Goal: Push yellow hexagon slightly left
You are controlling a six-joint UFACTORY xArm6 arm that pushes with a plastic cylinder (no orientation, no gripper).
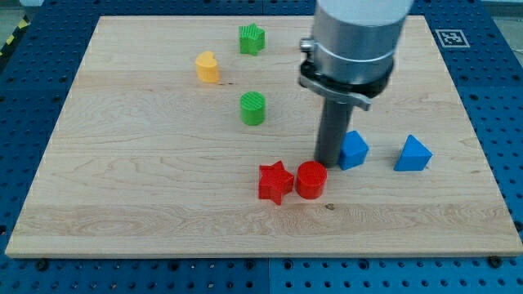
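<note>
The yellow block (pixel 207 67), which is a heart, not the hexagon, sits on the wooden board (pixel 122 180) at the upper left. My tip (pixel 328 162) is at the end of the dark rod, low in the middle right. It stands just left of a blue block (pixel 354 150) and just above a red cylinder (pixel 311 180). The tip is far from the yellow block, to its lower right.
A green star (pixel 252 38) lies near the view's top. A green cylinder (pixel 253 108) sits between the yellow block and my tip. A red star (pixel 275 182) touches the red cylinder's left. A blue triangular block (pixel 413 154) lies at the right.
</note>
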